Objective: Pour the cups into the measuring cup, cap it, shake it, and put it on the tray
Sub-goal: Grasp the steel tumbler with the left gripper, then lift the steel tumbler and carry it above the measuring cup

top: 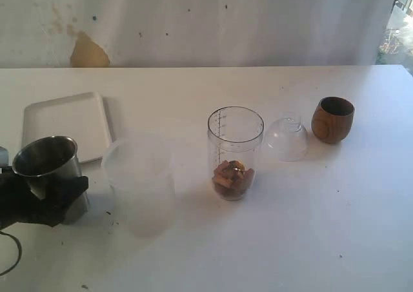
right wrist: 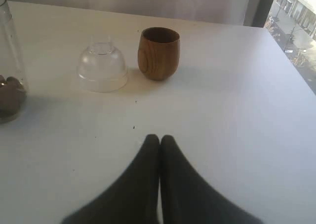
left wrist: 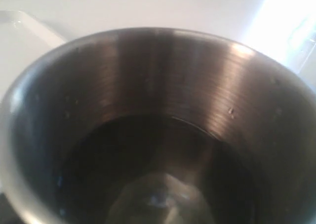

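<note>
Shows left tool (top: 51, 198) around steel tumbler (top: 51, 160) at desk (top: 335, 227) left, just beside tray (top: 64, 121); grip impossible to tell. Shows right tool (right wrist: 159, 140) pinched closed, empty, apart from wooden cup (right wrist: 158, 53); measuring cup (top: 235, 137) upright mid-desk, brown pieces (top: 232, 176) inside.

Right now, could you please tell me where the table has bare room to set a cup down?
Bare: the front right, from the measuring cup, clear lid and wooden cup forward to the table edge; the strip behind them. Crowded: the left, where the steel tumbler, frosted cup and tray sit close.
</note>
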